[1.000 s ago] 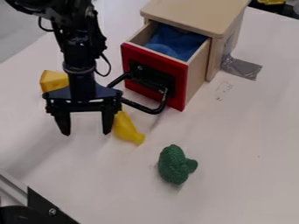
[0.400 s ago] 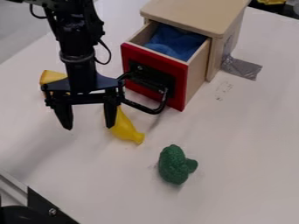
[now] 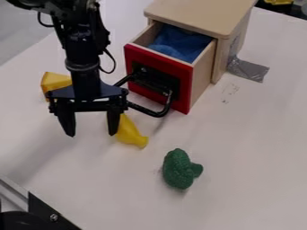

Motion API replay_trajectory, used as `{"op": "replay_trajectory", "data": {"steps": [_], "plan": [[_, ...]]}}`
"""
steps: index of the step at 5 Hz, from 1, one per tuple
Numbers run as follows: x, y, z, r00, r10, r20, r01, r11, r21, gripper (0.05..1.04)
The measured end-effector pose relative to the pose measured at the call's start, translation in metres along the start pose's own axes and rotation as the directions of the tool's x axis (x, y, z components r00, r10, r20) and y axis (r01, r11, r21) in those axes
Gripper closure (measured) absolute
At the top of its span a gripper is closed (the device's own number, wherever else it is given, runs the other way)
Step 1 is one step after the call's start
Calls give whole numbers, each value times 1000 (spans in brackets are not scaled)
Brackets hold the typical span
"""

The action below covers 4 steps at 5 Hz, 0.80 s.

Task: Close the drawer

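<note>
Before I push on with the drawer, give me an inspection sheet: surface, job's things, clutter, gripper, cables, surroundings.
Surface: white tabletop, faint marks near the grey tape beside the cabinet.
Drawer: pulled partly out of the wooden cabinet, blue cloth inside.
Handle: black, sticking out from the red front.
Clutter: yellow bottle-shaped toy by the gripper's fingers; yellow block partly behind the gripper; green toy nearer the camera.
Gripper: fingers apart, nothing between the tips; contact with the handle can't be judged.
Cables: black cable looping beside the arm.
Surroundings: metal and black fixture at lower left; yellow object at top right.
</note>
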<state>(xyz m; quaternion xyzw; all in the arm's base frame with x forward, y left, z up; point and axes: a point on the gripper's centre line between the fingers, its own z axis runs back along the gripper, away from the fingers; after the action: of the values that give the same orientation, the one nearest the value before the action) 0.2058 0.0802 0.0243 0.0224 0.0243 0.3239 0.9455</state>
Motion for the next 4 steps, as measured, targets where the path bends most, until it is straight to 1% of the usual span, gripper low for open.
{"op": "replay_trajectory", "data": {"steps": [1, 2, 3, 4], "plan": [[2, 1, -5, 1000, 4, -2, -4, 1000, 12, 85], [5, 0, -4, 1000, 7, 9, -7, 1000, 7, 85], [7, -2, -1, 1000, 14, 5, -14, 1000, -1, 85], [4, -3, 0, 1000, 11, -16, -11, 1000, -8, 85]]}}
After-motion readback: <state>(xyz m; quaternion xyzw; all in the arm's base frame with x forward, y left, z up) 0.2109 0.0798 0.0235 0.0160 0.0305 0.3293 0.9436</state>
